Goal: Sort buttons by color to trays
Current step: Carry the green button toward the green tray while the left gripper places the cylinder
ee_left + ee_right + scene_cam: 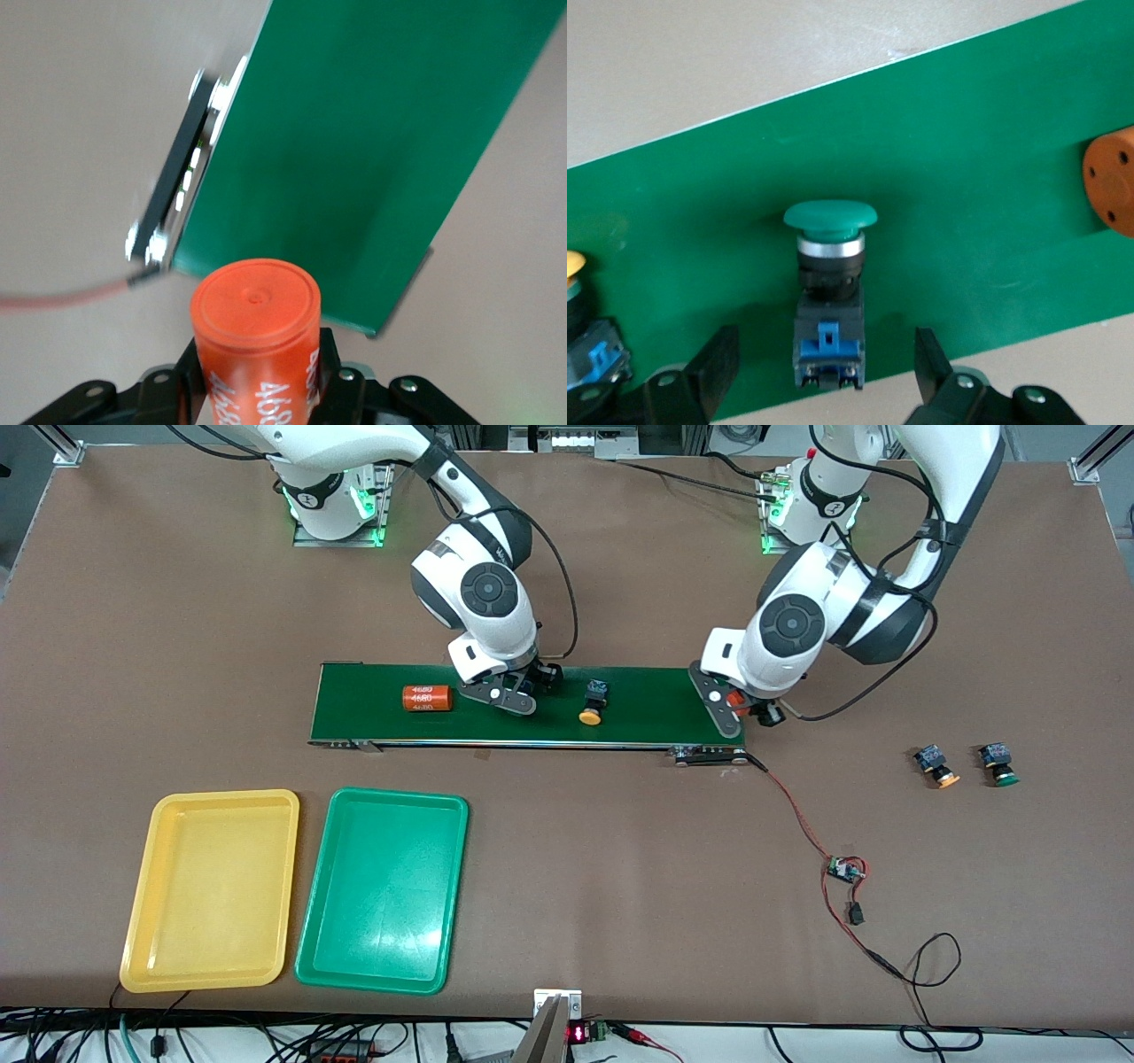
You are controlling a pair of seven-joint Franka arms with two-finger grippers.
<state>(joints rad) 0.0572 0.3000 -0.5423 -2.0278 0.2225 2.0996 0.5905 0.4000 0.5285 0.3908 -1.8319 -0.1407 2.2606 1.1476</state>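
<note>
A green button (829, 266) lies on the dark-green belt (966, 159), and my right gripper (824, 363) stands open low over it, one finger on each side of its dark body with gaps. In the front view only the body of this green button (549, 676) shows beside the right gripper (524, 689). A yellow button (592, 701) lies on the belt nearby. A yellow-orange button (937, 766) and another green button (998, 764) rest on the table at the left arm's end. The yellow tray (213, 802) and green tray (394, 802) sit near the front camera.
My left gripper (740, 710) hangs over the belt's end, shut on an orange "4680" cylinder (257, 328). Another orange cylinder (427, 698) lies on the belt (656, 708). A red wire with a small circuit board (846, 868) trails across the table.
</note>
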